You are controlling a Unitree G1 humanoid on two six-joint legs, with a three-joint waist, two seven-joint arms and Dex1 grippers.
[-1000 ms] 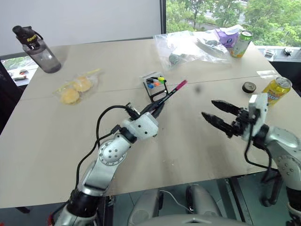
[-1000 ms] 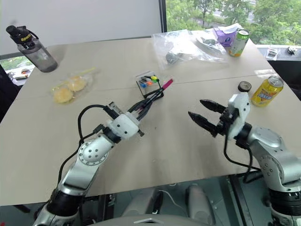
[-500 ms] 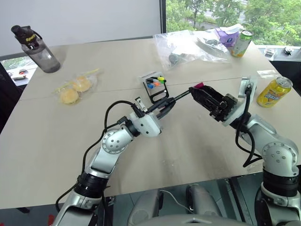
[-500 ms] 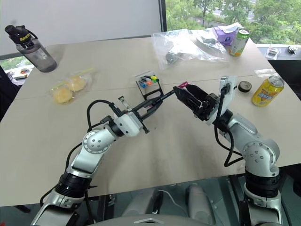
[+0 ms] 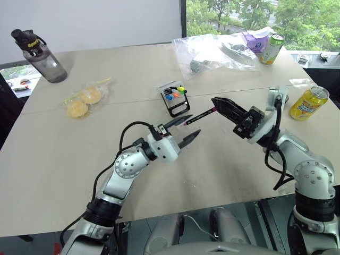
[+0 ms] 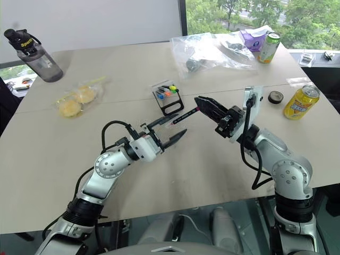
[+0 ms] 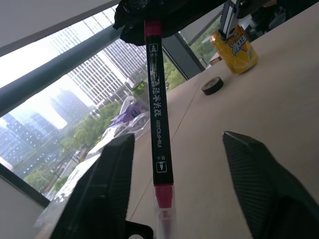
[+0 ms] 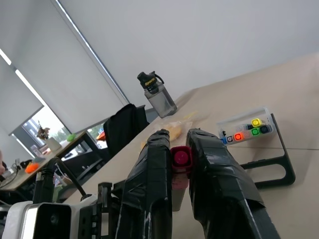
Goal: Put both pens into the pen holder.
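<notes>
Left eye view: our right gripper (image 5: 219, 103) pinches one pen (image 5: 199, 116), our left gripper (image 5: 183, 130) spread, the pen holder (image 5: 176, 98) not yet reached.

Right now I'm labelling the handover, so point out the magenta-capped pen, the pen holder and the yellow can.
magenta-capped pen (image 5: 197, 116): left eye view, mid-barrel.
pen holder (image 5: 177, 109): left eye view, black loop frame.
yellow can (image 5: 303, 102): left eye view, side wall.
</notes>
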